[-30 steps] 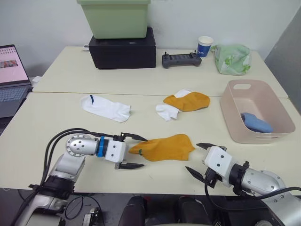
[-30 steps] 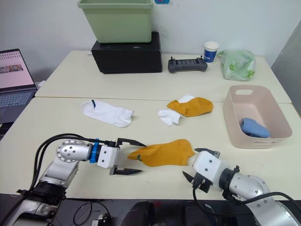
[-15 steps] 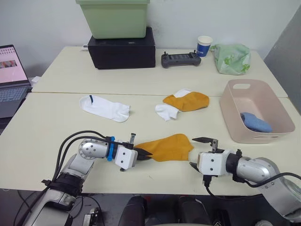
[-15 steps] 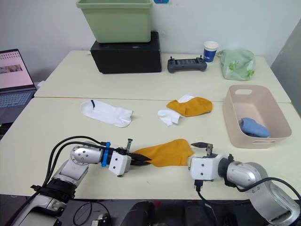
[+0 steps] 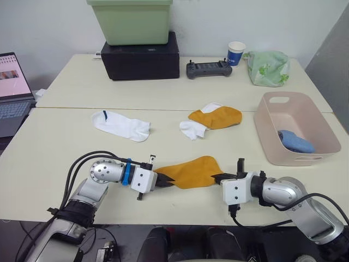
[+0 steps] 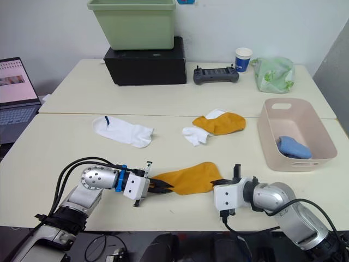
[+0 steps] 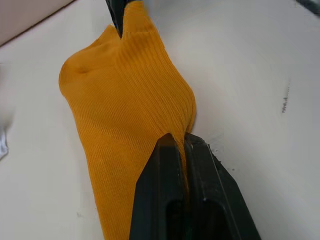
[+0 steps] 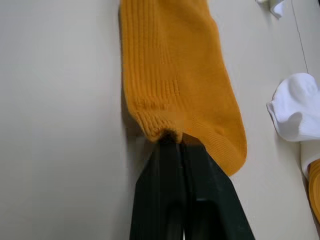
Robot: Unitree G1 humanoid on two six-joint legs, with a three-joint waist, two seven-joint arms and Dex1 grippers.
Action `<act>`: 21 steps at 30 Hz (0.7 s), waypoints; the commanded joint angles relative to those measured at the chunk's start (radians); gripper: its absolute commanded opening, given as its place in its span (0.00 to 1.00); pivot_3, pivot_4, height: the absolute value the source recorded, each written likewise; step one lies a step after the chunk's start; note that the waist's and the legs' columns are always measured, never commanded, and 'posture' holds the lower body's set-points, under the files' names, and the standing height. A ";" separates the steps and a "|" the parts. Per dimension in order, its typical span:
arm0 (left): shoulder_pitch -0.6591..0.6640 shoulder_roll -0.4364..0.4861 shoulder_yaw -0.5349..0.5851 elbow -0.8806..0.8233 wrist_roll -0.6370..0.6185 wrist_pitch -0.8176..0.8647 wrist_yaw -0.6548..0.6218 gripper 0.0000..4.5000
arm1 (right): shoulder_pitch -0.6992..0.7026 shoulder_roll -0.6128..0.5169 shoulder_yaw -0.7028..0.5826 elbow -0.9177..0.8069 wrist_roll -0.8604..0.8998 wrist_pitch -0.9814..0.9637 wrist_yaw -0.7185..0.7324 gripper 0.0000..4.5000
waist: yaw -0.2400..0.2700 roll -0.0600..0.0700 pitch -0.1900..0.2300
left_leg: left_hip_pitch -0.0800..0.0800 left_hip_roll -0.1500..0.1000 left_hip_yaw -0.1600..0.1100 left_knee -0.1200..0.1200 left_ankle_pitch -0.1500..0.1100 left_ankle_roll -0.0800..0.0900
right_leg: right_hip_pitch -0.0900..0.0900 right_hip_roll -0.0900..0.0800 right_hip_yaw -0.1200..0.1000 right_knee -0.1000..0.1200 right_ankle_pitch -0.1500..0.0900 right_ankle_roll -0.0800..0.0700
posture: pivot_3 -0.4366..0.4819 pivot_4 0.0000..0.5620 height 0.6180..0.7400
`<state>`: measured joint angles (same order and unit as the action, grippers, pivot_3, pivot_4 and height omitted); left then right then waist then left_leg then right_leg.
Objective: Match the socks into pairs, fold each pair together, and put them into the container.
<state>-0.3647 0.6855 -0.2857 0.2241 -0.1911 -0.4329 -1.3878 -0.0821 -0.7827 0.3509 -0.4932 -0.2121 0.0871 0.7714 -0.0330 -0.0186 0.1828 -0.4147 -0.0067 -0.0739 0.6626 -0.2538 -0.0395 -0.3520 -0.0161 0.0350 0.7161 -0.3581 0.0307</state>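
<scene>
Two claws pinch opposite ends of one mustard sock (image 5: 190, 172) lying flat near the counter's (image 5: 65, 142) front edge: the left claw (image 5: 163, 179) is closed on one end, the right claw (image 5: 217, 178) closed on the other. Farther back lie a second mustard sock (image 5: 219, 116) overlapping a white sock (image 5: 192, 129), and another white sock (image 5: 121, 125). A blue sock (image 5: 297, 142) sits in the pink basket (image 5: 272, 158).

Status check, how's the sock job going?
Left gripper and right gripper both shut on the near orange sock. Blue sock already in basket. Nothing in the way.
</scene>
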 commanded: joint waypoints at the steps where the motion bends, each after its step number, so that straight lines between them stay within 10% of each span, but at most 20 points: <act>1: 0.002 0.087 0.008 -0.214 -0.188 0.377 -0.082 0.00 | 0.039 0.008 -0.073 -0.158 0.138 0.117 0.059 0.01 | 0.000 0.000 0.000 | -0.001 0.000 0.000 0.000 0.000 0.000 | 0.000 0.000 0.000 0.000 0.000 0.000 | 0.48 0.27 0.84; 9: 0.016 0.399 0.012 -0.563 -0.512 1.073 -0.217 0.00 | 0.094 -0.012 -0.261 -0.530 0.637 0.816 0.095 0.01 | -0.001 0.000 0.000 | 0.001 0.001 -0.002 0.000 0.000 0.000 | 0.003 0.000 -0.001 -0.001 0.000 0.000 | 0.48 0.27 0.84; 21: -0.202 0.119 -0.114 -0.149 -0.312 1.248 -0.044 0.00 | -0.134 0.094 -0.187 -0.364 0.683 1.212 -0.216 0.01 | 0.001 0.000 0.000 | -0.002 0.000 -0.001 0.000 0.000 0.000 | -0.001 0.001 0.000 -0.001 0.000 0.000 | 0.48 0.27 0.84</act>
<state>-0.5361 0.8204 -0.3960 0.0386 -0.5236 0.8182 -1.4405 -0.1937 -0.6786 0.1453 -0.8667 0.4904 1.3174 0.5777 -0.0322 -0.0187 0.1832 -0.4169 -0.0069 -0.0750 0.6625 -0.2539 -0.0392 -0.3535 -0.0151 0.0347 0.7147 -0.3584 0.0305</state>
